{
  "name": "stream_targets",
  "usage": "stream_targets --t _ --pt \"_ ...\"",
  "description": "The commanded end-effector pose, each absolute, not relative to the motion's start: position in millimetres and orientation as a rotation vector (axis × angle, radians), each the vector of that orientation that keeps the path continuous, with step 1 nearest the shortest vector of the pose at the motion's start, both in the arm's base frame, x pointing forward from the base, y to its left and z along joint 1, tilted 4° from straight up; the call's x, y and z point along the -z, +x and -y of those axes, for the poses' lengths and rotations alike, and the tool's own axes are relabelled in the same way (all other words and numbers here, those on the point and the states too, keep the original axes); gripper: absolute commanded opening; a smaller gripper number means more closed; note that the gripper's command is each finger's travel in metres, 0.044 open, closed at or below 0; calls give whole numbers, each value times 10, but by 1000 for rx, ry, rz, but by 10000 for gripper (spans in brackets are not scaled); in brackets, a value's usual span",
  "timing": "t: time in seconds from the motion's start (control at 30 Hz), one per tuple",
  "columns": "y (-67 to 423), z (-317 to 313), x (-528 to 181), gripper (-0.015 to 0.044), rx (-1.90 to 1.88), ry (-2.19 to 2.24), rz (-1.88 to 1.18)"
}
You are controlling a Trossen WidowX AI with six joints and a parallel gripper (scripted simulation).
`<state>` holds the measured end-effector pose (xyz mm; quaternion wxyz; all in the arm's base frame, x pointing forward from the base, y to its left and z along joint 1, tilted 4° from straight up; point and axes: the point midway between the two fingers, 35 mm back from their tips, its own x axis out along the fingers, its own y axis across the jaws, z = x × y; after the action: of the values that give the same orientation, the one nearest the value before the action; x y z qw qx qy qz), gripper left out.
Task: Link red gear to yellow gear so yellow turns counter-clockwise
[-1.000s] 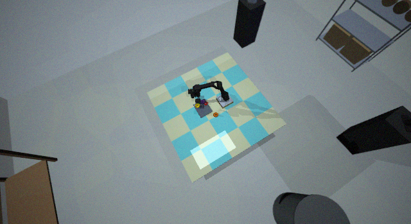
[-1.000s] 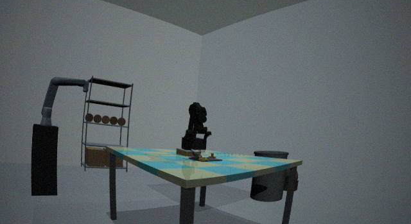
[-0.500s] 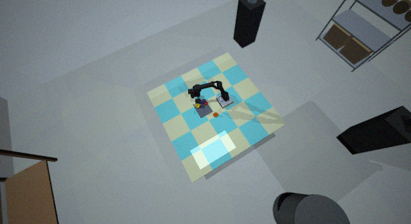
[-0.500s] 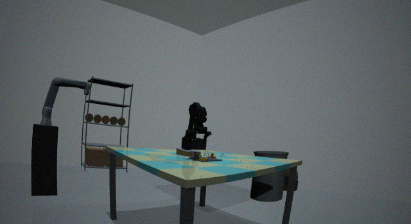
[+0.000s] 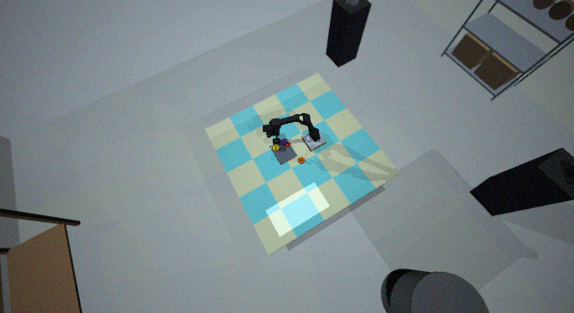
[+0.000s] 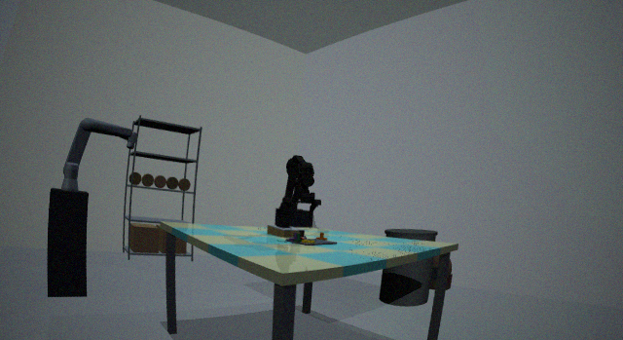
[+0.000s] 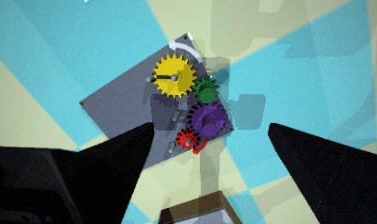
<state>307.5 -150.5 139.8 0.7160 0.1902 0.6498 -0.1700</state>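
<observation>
Apparently, purple gear and green gear, at its twelve o'clock, link red gear to yellow gear for counter-clockwise output; gripper spread, empty.

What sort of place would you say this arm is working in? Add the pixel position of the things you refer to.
Probably a robotics lab or workshop: a second robot arm (image 6: 104, 128) on a black pedestal (image 5: 342, 39) (image 6: 67, 243), plus a wire shelving unit (image 5: 476, 82) (image 6: 197, 160) holding brown boxes (image 5: 497, 71) (image 6: 144, 238), suggest it.

From high overhead, one camera is looking steeply down on my blue-and-cream chequered table; another is facing its corner from farther out, just above its top. My wrist camera is peering down closely between my black tapered fingers, sharing the flat grey square board with the overhead view.
</observation>
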Motion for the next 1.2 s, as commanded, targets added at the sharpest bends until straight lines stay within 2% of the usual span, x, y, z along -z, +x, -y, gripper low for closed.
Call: stream_targets --t 0.0,0.17,0.4,0.6,0.8,0.93,1.17 --pt "3166 1209 -1419 440 356 419 -1441" --pt "3279 442 -1481 440 281 390 -1452" --pt "3190 -470 -1571 440 257 378 -1470" --pt "2866 -1314 -1660 440 297 401 -1476" --pt "2329 -2013 -1748 440 333 427 -1468" --pt "1959 -2320 -1797 440 350 444 -1460" --pt "1940 -2334 -1800 440 351 445 -1459"
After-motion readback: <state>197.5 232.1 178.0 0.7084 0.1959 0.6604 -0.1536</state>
